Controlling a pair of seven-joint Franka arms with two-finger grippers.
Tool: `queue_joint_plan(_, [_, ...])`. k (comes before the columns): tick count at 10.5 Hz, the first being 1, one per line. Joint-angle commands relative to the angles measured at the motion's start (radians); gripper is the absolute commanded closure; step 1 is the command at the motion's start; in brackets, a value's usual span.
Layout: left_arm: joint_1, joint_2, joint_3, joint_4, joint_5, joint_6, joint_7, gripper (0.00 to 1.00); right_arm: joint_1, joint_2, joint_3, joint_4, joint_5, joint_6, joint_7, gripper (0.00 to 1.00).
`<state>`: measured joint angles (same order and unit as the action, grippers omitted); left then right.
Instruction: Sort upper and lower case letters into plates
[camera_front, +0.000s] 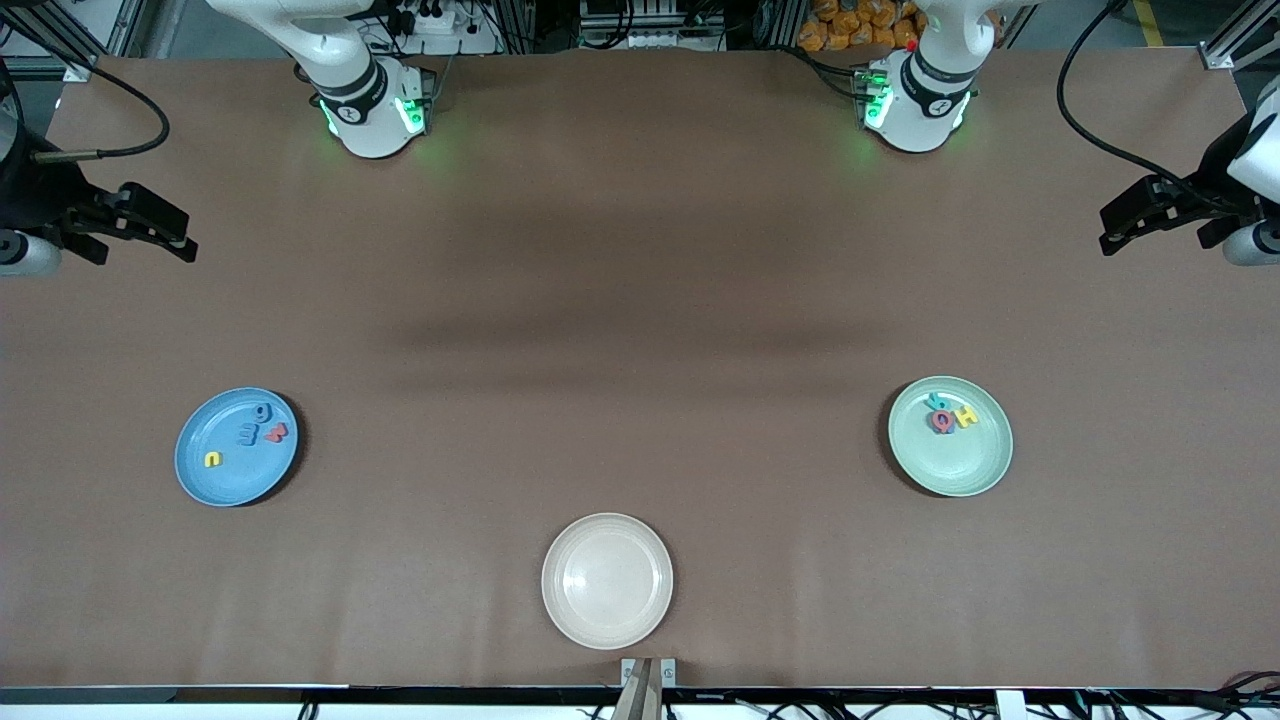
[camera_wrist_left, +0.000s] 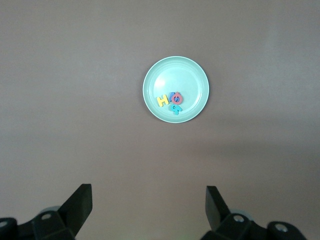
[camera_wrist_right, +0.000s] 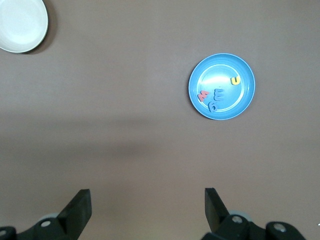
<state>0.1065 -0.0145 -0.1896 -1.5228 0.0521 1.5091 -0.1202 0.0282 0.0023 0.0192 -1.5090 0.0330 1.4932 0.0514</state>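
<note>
The sky blue plate (camera_front: 225, 482) lies toward the right arm's end of the table. It holds a yellow letter (camera_front: 212, 459), two blue letters (camera_front: 248, 433) and a red letter (camera_front: 277, 432). The mint green plate (camera_front: 950, 466) lies toward the left arm's end. In it a teal letter (camera_front: 938, 401), a red letter (camera_front: 942, 422) and a yellow H (camera_front: 965, 416) sit bunched together. My right gripper (camera_front: 180, 236) hangs open and empty over its end of the table. My left gripper (camera_front: 1112, 228) does the same at its own end. Both arms wait.
A cream-beige plate (camera_front: 607, 580) with nothing in it sits near the table's front edge, midway between the two coloured plates. The brown table cover (camera_front: 640, 330) spreads between the arms' bases and the plates.
</note>
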Motion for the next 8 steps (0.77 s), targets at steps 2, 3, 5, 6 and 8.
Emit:
queue_joint_plan(2, [0.009, -0.008, 0.007, 0.010, -0.046, -0.018, 0.021, 0.00, -0.004, 0.011, 0.002, 0.027, -0.016, -0.021, -0.010, 0.00])
queue_joint_plan(3, [0.009, -0.008, 0.009, 0.010, -0.048, -0.018, 0.021, 0.00, -0.002, 0.011, 0.002, 0.030, -0.018, -0.021, -0.004, 0.00])
queue_joint_plan(5, [0.007, -0.008, 0.009, 0.010, -0.049, -0.018, 0.022, 0.00, -0.001, 0.011, 0.002, 0.032, -0.015, -0.021, -0.004, 0.00])
queue_joint_plan(6, [0.007, -0.008, 0.009, 0.010, -0.052, -0.018, 0.022, 0.00, -0.001, 0.011, 0.002, 0.032, -0.015, -0.021, -0.004, 0.00])
queue_joint_plan(8, [0.007, -0.008, 0.009, 0.010, -0.057, -0.018, 0.022, 0.00, -0.001, 0.011, 0.002, 0.032, -0.015, -0.021, -0.004, 0.00])
